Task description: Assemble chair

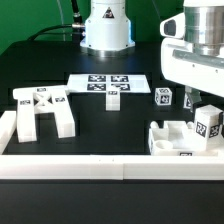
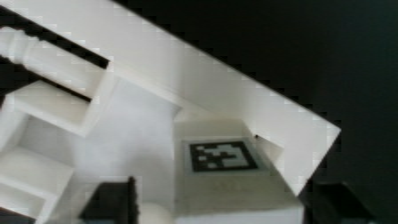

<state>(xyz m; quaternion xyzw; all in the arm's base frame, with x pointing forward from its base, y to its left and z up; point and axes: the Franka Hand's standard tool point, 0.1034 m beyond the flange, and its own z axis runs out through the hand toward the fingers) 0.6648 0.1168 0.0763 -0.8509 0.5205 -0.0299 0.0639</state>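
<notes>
Gripper [image 2: 222, 205] with jaws spread wide, one finger [image 2: 111, 200] at each side of the tagged chair block [image 1: 178, 138] at the exterior view's right, no contact visible; step judged: releasing this block; next move calls for lifting clear. Cross-braced frame [image 1: 40, 112] lies well apart. Square tag [image 2: 219, 155] only; no readable writing.

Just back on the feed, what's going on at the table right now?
The arm's gripper hangs over the seat block at the exterior view's right. In the wrist view its jaws are open to either side of a tagged white part, gripping nothing. The cross-braced frame lies apart at the left. A short leg stands behind the seat block, beside the marker board.
</notes>
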